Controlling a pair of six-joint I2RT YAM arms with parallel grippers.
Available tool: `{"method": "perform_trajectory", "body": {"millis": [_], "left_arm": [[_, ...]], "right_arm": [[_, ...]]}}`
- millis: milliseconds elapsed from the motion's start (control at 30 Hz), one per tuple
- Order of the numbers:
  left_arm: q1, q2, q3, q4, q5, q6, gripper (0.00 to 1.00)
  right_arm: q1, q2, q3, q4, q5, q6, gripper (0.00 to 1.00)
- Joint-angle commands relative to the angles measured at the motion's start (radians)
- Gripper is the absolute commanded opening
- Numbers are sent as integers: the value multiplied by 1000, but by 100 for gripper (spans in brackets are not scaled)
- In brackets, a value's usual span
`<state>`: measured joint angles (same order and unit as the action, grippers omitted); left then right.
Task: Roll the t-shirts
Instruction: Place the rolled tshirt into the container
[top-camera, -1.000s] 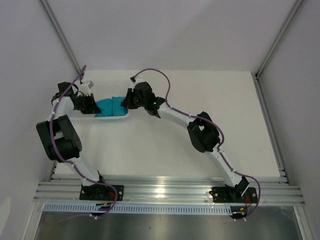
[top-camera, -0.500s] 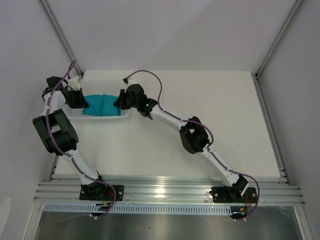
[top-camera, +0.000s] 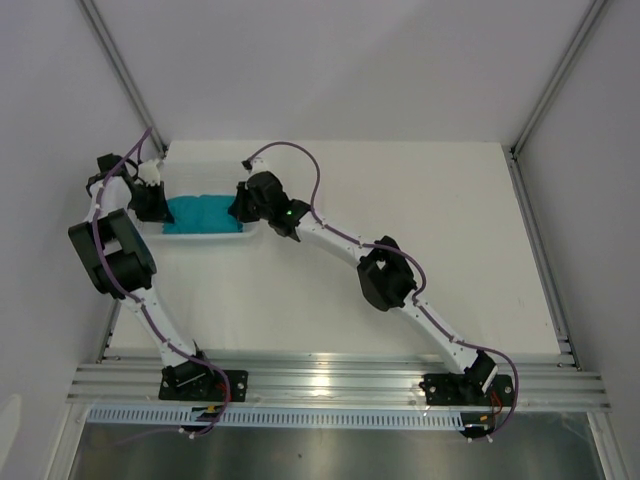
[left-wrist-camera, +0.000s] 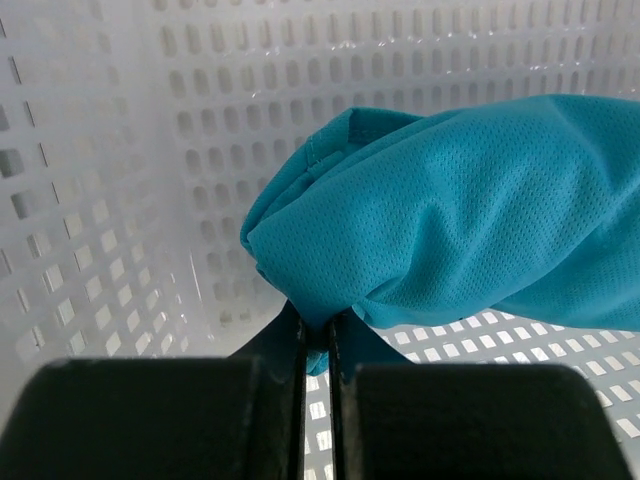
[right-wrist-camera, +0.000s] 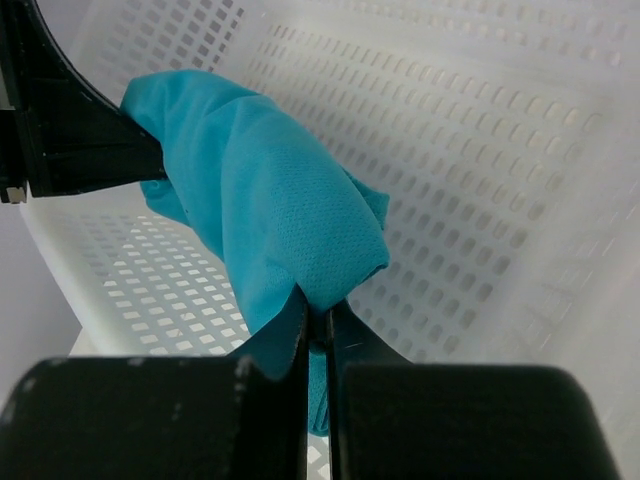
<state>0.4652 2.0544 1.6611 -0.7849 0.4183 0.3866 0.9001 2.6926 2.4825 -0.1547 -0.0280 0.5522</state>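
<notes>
The teal t-shirt (top-camera: 203, 214) is a rolled bundle inside the white mesh basket (top-camera: 200, 235) at the table's far left. My left gripper (top-camera: 160, 208) is shut on the roll's left end; in the left wrist view the cloth (left-wrist-camera: 470, 210) is pinched between the fingers of that gripper (left-wrist-camera: 317, 335). My right gripper (top-camera: 238, 207) is shut on the roll's right end; in the right wrist view the roll (right-wrist-camera: 265, 200) runs from this gripper (right-wrist-camera: 319, 320) across to the left gripper's black fingers (right-wrist-camera: 70, 150). The roll hangs just above the basket floor.
The basket's perforated walls (right-wrist-camera: 480, 130) surround both grippers closely. The white table (top-camera: 400, 210) stretches to the right of the basket. Grey walls and metal frame rails (top-camera: 125, 70) border the table at the left and back.
Both grippers have carried the rolled t-shirt leftward and slightly down inside the basket. The left arm has drawn back toward the far-left corner and the right arm has stretched further left.
</notes>
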Motion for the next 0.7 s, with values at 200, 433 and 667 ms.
{"method": "perform_trajectory", "body": {"millis": [200, 433, 667], "left_arm": [[4, 3, 39, 2, -29, 31, 18], [0, 47, 80, 29, -55, 40, 22], [-17, 67, 103, 47, -58, 61, 31]], "right_arm": [[19, -27, -2, -114, 111, 3, 15], [19, -39, 1, -69, 154, -12, 20], [17, -57, -10, -65, 171, -17, 43]]}}
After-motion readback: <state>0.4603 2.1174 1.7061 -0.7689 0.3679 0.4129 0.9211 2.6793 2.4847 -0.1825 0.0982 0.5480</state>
